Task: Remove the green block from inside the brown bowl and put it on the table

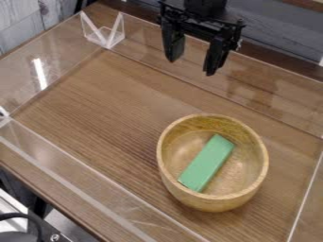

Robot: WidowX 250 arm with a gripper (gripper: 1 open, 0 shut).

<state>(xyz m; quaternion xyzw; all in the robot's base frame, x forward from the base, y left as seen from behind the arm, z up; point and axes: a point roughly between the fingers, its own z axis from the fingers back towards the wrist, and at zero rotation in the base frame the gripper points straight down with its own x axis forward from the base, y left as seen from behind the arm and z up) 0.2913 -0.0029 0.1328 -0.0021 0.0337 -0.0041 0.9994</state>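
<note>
Wood-grain planking forms the surface (113,113), fenced on its visible sides by low clear plastic walls (51,57) that catch the light. Camera view: the brown bowl (213,162) sits toward the near right of the surface, upright, mouth open to the top. The green block (209,162) lies flat on the bowl's floor, its long axis running diagonally from upper right to lower left, with bare wood on either long side, so fingers could probably straddle it across its narrow width. The claw (199,47) hangs at the far edge, pointing down, fingers spread wide and holding nothing; it is well apart from the bowl and not above it. A small clear folded stand (104,30) rests at the far left, away from any likely path. Nothing covers the bowl; its thick rim is the only obstacle to a descent and lift.
</note>
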